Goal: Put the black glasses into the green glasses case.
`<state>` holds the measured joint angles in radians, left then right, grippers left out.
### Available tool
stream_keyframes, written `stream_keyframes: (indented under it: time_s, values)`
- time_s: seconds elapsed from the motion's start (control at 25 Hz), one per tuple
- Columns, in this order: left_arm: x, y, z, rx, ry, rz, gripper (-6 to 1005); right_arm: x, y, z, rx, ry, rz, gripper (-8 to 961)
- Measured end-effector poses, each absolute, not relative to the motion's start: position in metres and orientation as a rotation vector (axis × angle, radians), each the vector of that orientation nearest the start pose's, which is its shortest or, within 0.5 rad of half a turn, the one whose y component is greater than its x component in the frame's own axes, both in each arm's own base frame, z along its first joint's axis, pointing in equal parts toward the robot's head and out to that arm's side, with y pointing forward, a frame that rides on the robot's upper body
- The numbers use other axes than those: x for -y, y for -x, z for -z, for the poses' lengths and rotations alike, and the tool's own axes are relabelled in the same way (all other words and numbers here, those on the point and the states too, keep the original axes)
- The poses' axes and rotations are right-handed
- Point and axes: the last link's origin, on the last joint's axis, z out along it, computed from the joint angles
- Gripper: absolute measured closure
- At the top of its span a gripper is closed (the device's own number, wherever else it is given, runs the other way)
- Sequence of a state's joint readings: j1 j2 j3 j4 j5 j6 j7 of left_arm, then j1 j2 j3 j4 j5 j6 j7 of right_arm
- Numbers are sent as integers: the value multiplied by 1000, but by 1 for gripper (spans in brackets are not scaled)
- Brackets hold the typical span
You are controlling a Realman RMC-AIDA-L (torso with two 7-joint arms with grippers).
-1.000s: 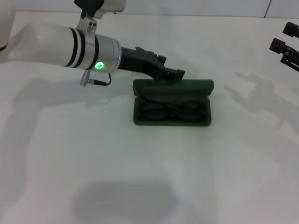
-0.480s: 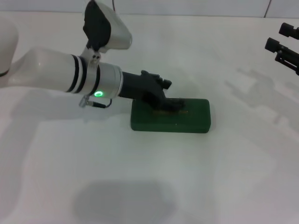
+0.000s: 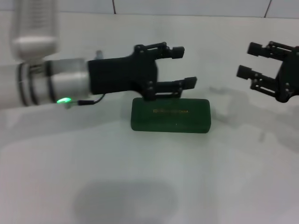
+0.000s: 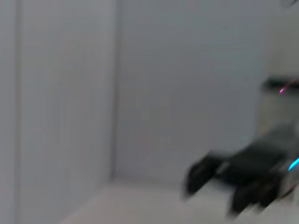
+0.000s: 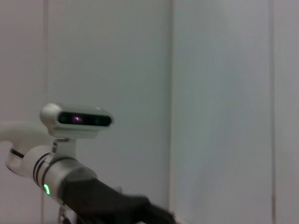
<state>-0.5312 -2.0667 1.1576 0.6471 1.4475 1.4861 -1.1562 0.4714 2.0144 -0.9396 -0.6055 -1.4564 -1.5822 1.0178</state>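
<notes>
The green glasses case (image 3: 170,114) lay shut on the white tabletop (image 3: 149,177), its gold lettering facing up. The black glasses could not be seen. The left gripper (image 3: 186,67) hung well above the table, its fingers (image 3: 177,51) spread apart and holding nothing. The right gripper (image 3: 248,59) was off to the right, well apart from the case, with its fingers spread and empty too.

Even, diffuse overhead light, soft grey shadows on the white table (image 3: 140,177), left arm (image 3: 42,79) motion-blurred, left wrist view heavily smeared, right wrist view soft.
</notes>
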Motion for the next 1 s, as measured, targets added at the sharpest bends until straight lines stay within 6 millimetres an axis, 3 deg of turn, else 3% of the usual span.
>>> stream_keyframes:
  time_s: [0.2, 0.28, 0.4, 0.68, 1.0]
  values:
    - [-314, 213, -5, 149, 2706, 1135, 200, -331, -214, 1, -44, 2706, -1010, 297]
    - [-310, 218, -7, 158, 2712, 1128, 176, -330, -210, 6, -18, 2740, -1003, 219]
    - [-288, 232, -11, 126, 2742, 1147, 139, -326, -205, 16, 39, 2768, -1001, 103]
    - [-258, 250, -11, 76, 2704, 1182, 120, -325, -207, 25, 24, 2751, -1036, 104]
    - [-246, 258, -13, 71, 2705, 1183, 117, -322, -203, 31, 82, 2776, -1034, 104]
